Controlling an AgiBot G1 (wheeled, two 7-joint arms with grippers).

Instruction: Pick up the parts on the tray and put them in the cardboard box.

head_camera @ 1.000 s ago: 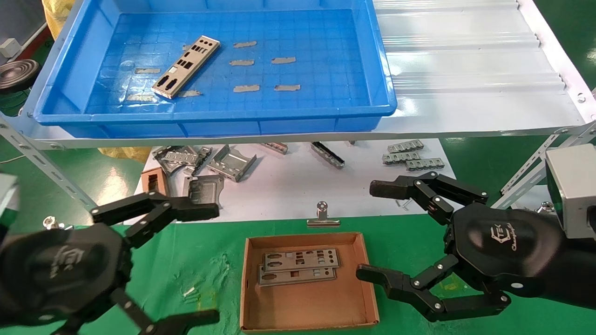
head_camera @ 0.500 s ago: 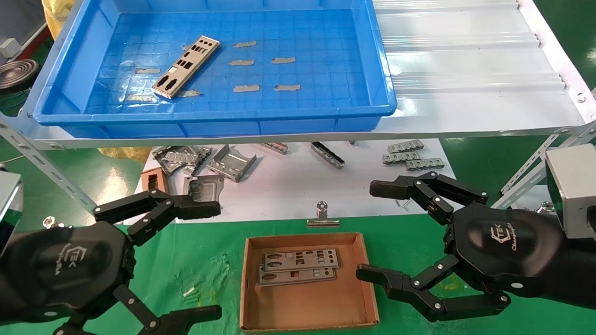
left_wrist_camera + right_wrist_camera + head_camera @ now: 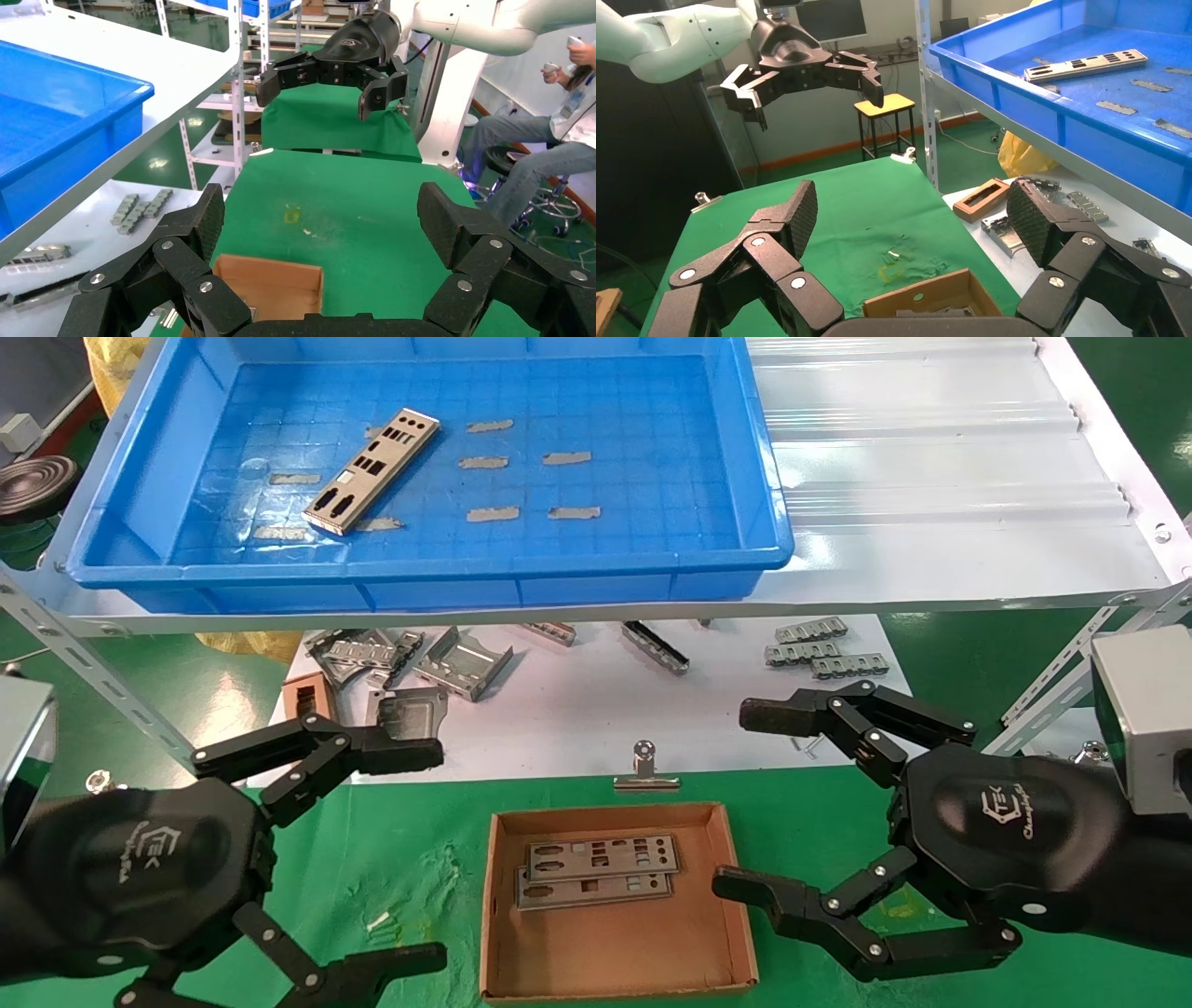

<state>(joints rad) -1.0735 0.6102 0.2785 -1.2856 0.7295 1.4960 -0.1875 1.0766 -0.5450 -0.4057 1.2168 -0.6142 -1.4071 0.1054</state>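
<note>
One silver punched plate (image 3: 372, 470) lies aslant on the floor of the blue tray (image 3: 428, 565), left of its middle; it also shows in the right wrist view (image 3: 1084, 64). The brown cardboard box (image 3: 615, 943) sits on the green cloth below and holds two plates (image 3: 601, 854) one partly over the other. My left gripper (image 3: 414, 859) is open and empty, low and left of the box. My right gripper (image 3: 750, 798) is open and empty, just right of the box. Each wrist view shows its own open jaws beside the box (image 3: 270, 288) (image 3: 926, 298).
The tray rests on a white corrugated sheet (image 3: 931, 458) on a raised shelf. Under it, on a white board, lie bent grey brackets (image 3: 461, 663), ridged strips (image 3: 819, 649) and a small brown frame (image 3: 307, 699). A binder clip (image 3: 644, 770) sits behind the box.
My left gripper has shifted slightly to the right, still open. The right gripper, the plates and the box have not moved.
</note>
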